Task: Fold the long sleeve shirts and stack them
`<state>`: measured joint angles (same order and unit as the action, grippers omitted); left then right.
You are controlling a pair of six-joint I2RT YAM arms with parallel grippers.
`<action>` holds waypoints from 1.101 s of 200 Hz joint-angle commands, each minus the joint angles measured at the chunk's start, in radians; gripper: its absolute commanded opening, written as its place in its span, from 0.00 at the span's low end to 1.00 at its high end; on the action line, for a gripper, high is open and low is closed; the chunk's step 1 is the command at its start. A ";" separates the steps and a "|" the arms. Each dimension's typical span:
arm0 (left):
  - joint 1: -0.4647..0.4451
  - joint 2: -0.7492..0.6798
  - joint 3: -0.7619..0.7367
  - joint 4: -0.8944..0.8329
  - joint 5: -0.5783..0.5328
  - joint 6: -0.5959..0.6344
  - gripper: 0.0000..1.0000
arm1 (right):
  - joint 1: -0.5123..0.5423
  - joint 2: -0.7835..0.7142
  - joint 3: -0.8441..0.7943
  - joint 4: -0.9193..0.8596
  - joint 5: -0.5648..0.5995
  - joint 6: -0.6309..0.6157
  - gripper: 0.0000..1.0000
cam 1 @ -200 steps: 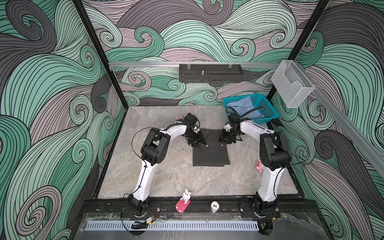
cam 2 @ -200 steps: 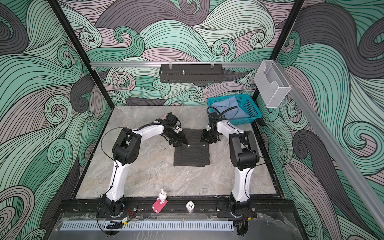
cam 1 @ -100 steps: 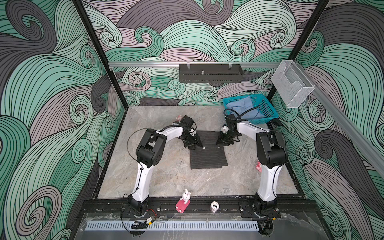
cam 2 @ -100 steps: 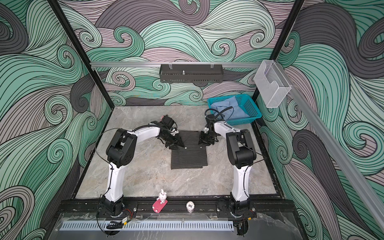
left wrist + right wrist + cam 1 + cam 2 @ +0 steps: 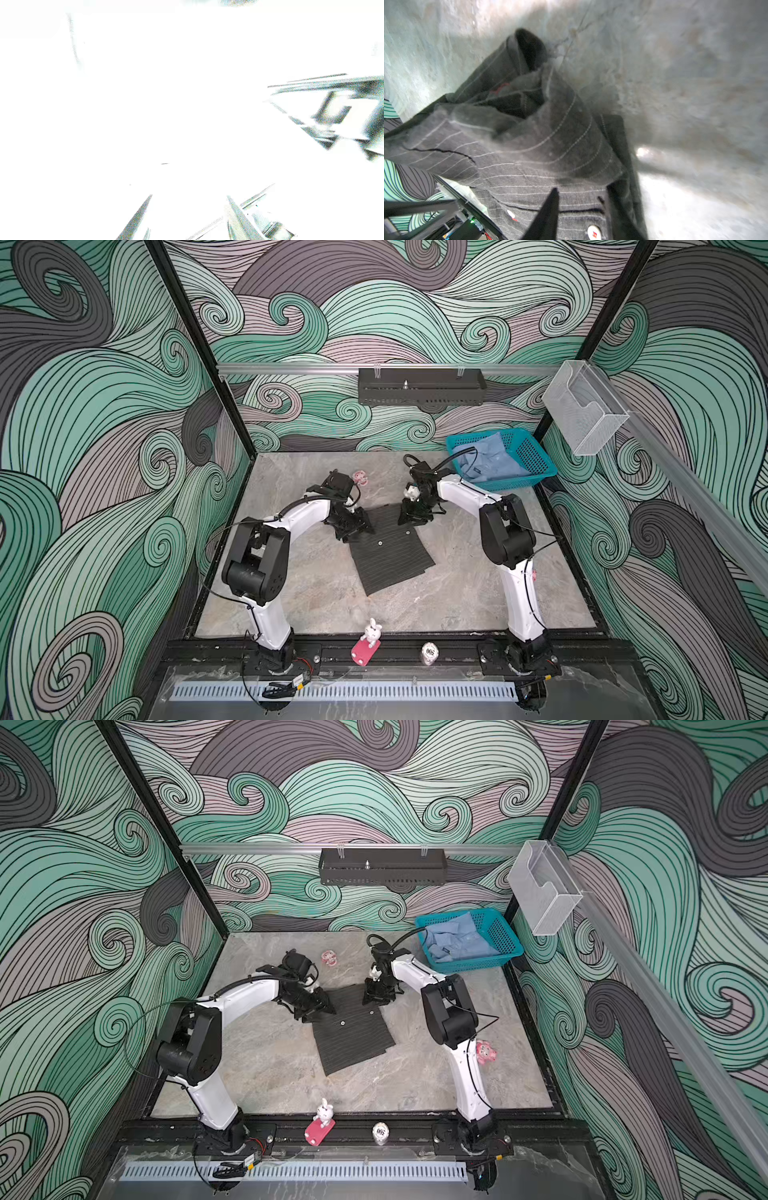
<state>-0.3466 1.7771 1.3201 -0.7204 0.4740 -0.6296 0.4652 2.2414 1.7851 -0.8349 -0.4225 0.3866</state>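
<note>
The dark pinstriped long sleeve shirt lies folded and skewed on the table's middle. Its collar and red tag show in the right wrist view. My left gripper sits at its far left corner. The left wrist view is washed out white, but its two fingers stand well apart. My right gripper hovers over the far right corner, open, with striped cloth showing below the gap. The light blue shirt lies crumpled in the teal basket.
A pink toy lies behind the left gripper and another beside the right arm. A rabbit figure on a red card and a round tag stand on the front rail. A black rack and a clear bin hang on the walls.
Both grippers moved left, dragging the dark shirt with them; it now lies turned askew. Both sets of jaws have widened.
</note>
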 commanded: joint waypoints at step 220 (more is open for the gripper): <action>0.190 0.326 0.202 -0.120 -0.043 0.049 0.39 | 0.056 0.073 0.014 -0.076 -0.022 0.029 0.26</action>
<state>-0.1692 2.1193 1.5463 -0.7822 0.4744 -0.6022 0.5224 2.2711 1.7611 -0.9058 -0.4942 0.4290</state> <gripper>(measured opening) 0.388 0.259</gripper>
